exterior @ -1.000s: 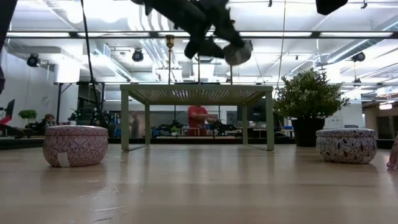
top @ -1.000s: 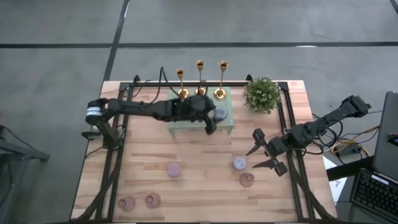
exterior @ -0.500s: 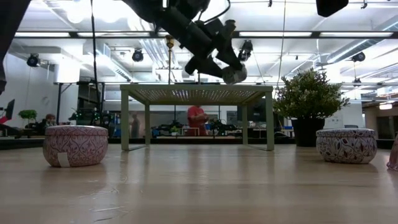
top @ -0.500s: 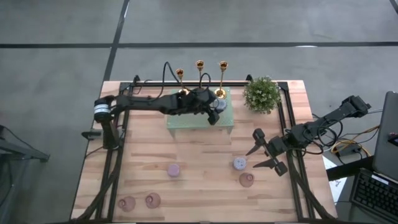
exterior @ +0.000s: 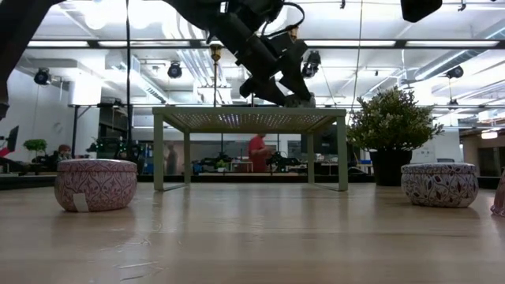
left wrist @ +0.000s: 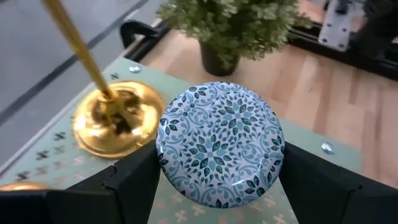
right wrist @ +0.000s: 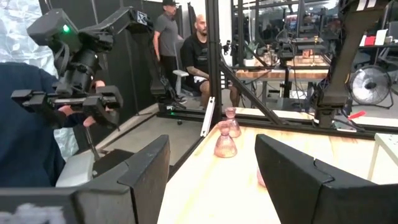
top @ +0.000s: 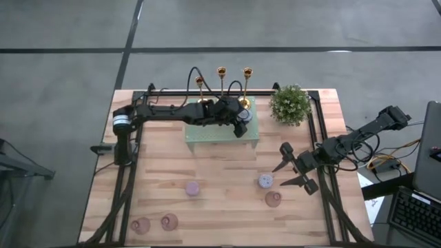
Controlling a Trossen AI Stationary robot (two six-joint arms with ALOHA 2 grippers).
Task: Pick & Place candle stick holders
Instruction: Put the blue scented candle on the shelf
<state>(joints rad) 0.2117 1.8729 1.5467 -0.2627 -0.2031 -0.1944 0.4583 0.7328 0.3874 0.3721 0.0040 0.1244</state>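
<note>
The pale blue patterned holder (left wrist: 219, 144) sits clamped in the left tool (top: 240, 124), over the pale green stand (top: 222, 134) near its right edge, just beside a gold candlestick (left wrist: 115, 118) base. The potted plant (top: 289, 104) stands close beyond that edge. The right tool (top: 295, 170), fingers apart and holding nothing, waits above open table (top: 220, 179) near a lilac holder (top: 265, 181).

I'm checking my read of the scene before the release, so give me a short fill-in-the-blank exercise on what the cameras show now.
1. The left gripper is shut on a round holder patterned in blue and ____.
2. That holder hangs over the pale green ____.
3. The gold candlestick base lies ____ the held holder.
4. The right gripper waits with its fingers ____.

Missing words: white; stand; beside; open
</note>
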